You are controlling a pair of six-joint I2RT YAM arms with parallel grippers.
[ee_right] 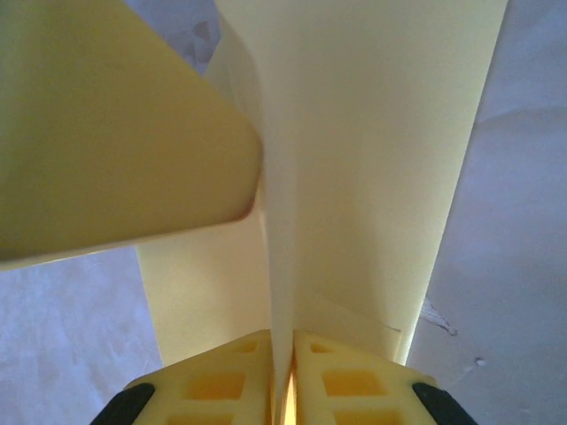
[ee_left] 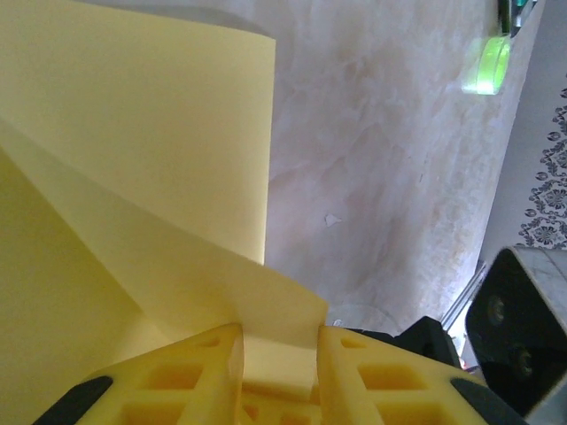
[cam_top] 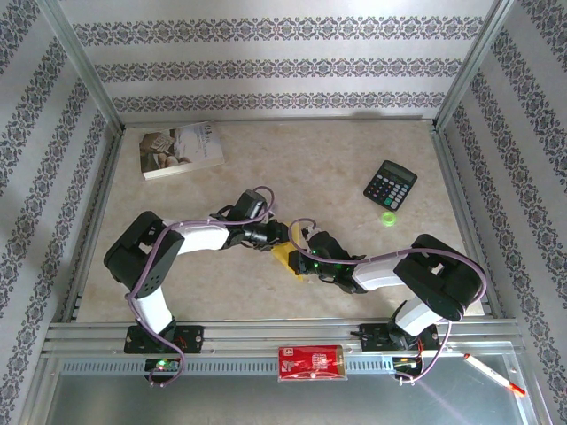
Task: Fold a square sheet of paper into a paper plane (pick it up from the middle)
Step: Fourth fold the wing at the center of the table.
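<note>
The left hand [ee_left: 279, 333] is positioned at the middle of the table [cam_top: 354, 159], with a fold of the yellow sheet of paper [ee_left: 133, 133] lying between its slightly parted fingers; a grip cannot be confirmed. The sheet's upright layer is clamped by the right hand [ee_right: 283, 336].

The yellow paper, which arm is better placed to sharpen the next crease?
Probably the right. The right gripper is shut tight on a fold of the paper, fingers almost touching, so it could slide along that edge. The left gripper has its fingers apart at a flap, not pinching.
</note>
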